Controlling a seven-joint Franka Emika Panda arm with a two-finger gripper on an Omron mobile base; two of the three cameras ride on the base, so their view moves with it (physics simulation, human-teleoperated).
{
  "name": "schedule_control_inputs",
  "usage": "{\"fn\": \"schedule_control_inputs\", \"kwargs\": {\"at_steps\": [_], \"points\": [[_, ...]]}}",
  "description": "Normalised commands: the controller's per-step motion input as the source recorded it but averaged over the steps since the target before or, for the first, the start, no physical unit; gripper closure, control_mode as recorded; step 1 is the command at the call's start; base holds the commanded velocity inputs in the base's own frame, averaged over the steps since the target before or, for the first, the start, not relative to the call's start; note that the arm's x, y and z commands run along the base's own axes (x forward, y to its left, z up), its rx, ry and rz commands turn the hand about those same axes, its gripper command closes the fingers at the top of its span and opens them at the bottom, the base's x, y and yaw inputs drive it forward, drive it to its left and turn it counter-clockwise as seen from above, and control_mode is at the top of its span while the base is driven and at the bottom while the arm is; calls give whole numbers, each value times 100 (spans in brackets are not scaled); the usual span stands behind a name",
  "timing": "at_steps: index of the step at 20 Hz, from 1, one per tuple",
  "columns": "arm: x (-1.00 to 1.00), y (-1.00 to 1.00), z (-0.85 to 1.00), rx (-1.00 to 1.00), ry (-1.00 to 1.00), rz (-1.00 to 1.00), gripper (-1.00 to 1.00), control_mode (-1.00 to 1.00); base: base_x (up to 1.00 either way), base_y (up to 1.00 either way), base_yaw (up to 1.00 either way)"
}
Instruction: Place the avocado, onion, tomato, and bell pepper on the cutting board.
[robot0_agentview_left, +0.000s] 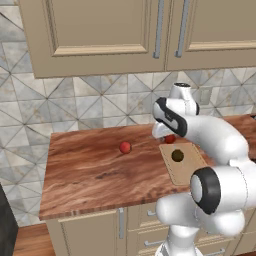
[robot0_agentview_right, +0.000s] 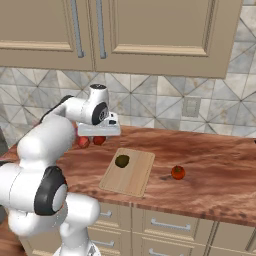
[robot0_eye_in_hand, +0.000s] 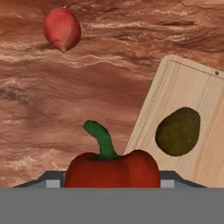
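We see even, bright, rendered light; soft shadows sit under the avocado (robot0_eye_in_hand: 178, 131) on the table (robot0_eye_in_hand: 65, 96). Edges slightly soft, no glare.

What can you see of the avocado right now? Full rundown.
The avocado is a small dark olive-green, slightly egg-shaped ball with a dull, faintly mottled skin. It looks whole and uncut. It lies on the pale wooden cutting board, toward the end nearer the wall, inside the rim. It touches the board alone; the red bell pepper is apart, held in the gripper. The gripper hangs off the board's corner, not over the avocado.
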Motion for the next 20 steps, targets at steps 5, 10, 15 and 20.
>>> {"fn": "schedule_control_inputs", "kwargs": {"at_steps": [5,10,15,20], "points": [[-92,-28,11,0,0,-2,100,-100,0,0,0],[-28,-9,-8,0,0,-1,100,-100,0,0,0],[5,-10,-18,-1,0,0,100,-100,0,0,0],[0,-36,-16,0,4,0,100,-100,0,0,0]]}}
